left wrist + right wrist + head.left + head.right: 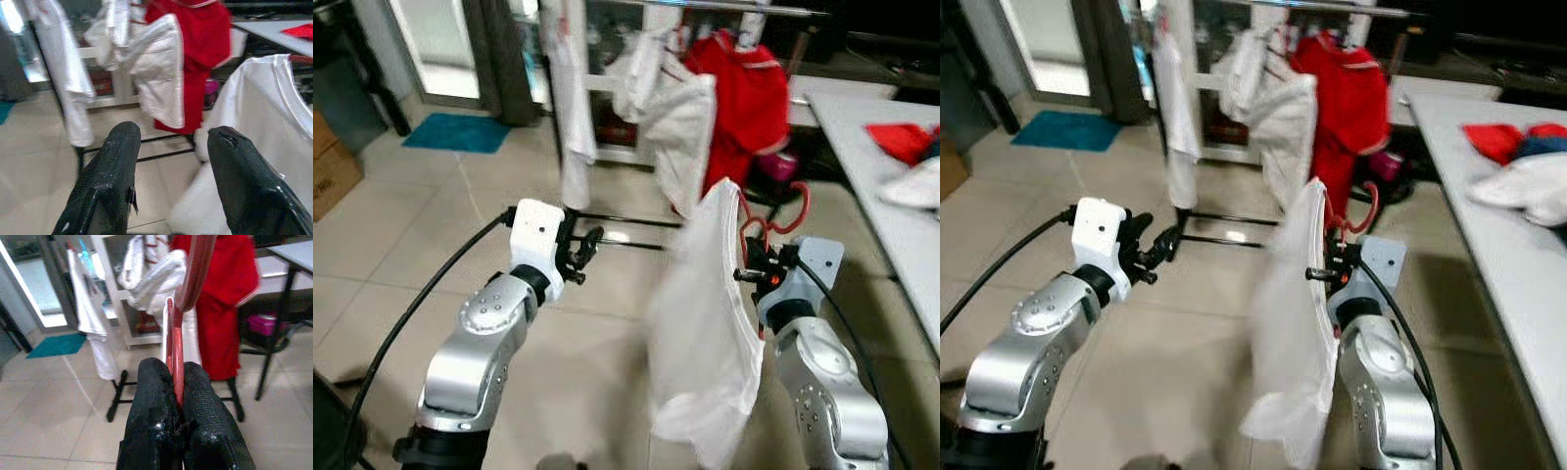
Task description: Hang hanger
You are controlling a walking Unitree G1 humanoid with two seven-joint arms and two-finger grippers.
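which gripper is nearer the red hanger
Right. The right gripper has its fingers shut on the red hanger, which carries the white shirt. The left gripper is open, off to the shirt's left.

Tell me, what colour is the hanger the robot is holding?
Red. The hanger shows best in the right wrist view, pinched in the right gripper.

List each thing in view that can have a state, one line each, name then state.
right gripper: shut on the red hanger.
red hanger: held up, not yet on the rack.
white shirt: draped on the red hanger, hanging free.
left gripper: open, holding nothing.
clothes rack: standing on the floor, loaded with garments.
red garment: hanging on the rack.
clothes on table: lying in a loose pile.
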